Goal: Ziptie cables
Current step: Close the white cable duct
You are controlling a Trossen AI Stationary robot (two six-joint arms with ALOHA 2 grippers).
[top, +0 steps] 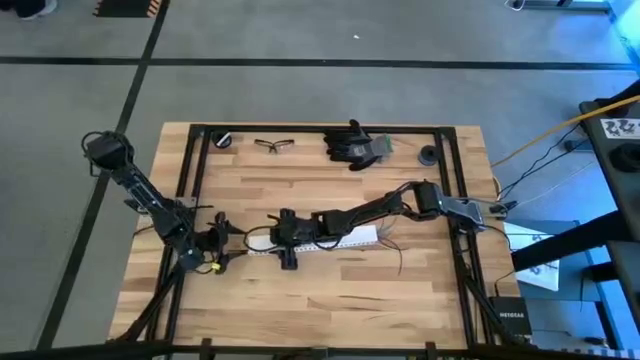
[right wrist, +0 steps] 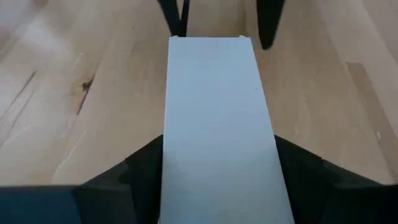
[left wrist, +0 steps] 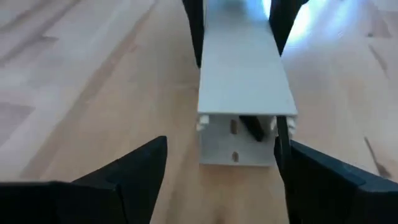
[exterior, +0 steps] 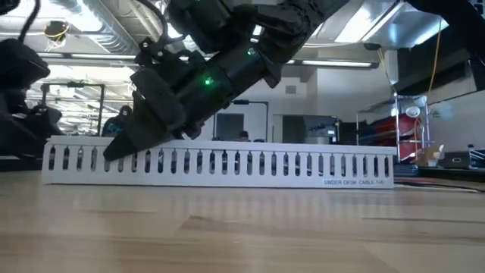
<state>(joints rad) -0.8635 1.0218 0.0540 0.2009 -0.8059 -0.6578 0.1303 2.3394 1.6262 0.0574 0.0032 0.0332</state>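
A: Gripping the white slotted cable channel [top: 330,238] from both sides, is it? Where are the cables [top: 392,245]?

B: The right gripper [right wrist: 217,165] straddles the channel near its left end, fingers pressed against both side walls. The left gripper [left wrist: 217,171] sits at the channel's left end with its fingers spread, one either side of the open mouth, not visibly touching it. The thin dark wires mostly run inside the channel; a few ends splay out past its right end, and a dark piece shows inside the mouth in the left wrist view.

A: How would they handle?

B: Probably light and limp, apt to spring apart. A hold where the strands lie together, close to the channel's right end, looks best; the loose tips would flop. The channel itself looks stiff but thin-walled.

A: And the surface?

B: A pale wooden tabletop [top: 300,300], smooth, so the channel could slide. Beyond the channel lie safety glasses [top: 274,145] and dark work gloves [top: 355,146]; behind the table is a lit workshop with shelving.
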